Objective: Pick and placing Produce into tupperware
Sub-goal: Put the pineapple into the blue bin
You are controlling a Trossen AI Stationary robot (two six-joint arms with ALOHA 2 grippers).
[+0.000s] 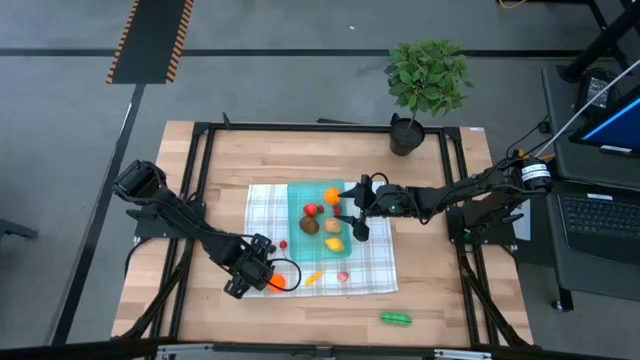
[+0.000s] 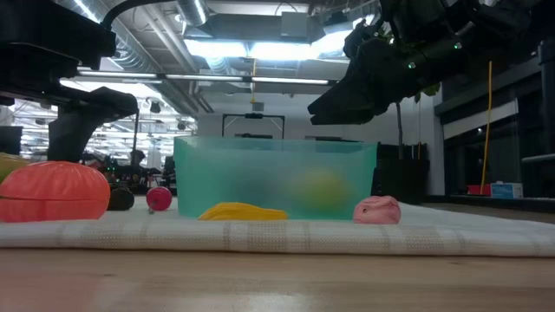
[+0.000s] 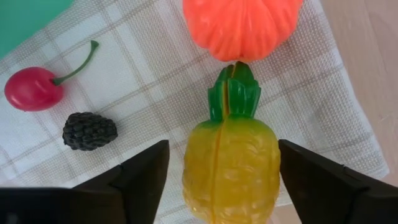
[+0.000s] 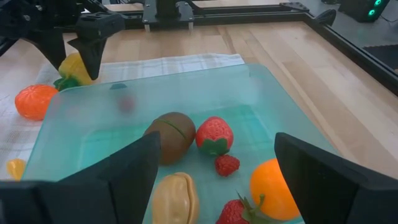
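Observation:
My left gripper (image 1: 258, 268) is open at the cloth's near-left corner. In the left wrist view its fingers (image 3: 146, 171) stand on either side of a yellow toy pineapple (image 3: 230, 168) that lies on the cloth. I cannot tell whether they touch it. Just beyond its green crown lies an orange pumpkin (image 3: 239, 25), with a cherry (image 3: 31, 90) and a blackberry (image 3: 90, 130) beside them. My right gripper (image 4: 214, 146) hangs open above the teal tupperware (image 1: 300, 195). The tupperware holds a kiwi (image 4: 171, 137), strawberries (image 4: 214, 137), an orange (image 4: 270, 186) and other pieces.
The checked cloth (image 1: 375, 265) also carries an orange piece (image 1: 313, 277) and a pink one (image 1: 343, 275). A green pea pod (image 1: 395, 319) lies on the bare wood near the table's near edge. A potted plant (image 1: 425, 85) stands at the far edge.

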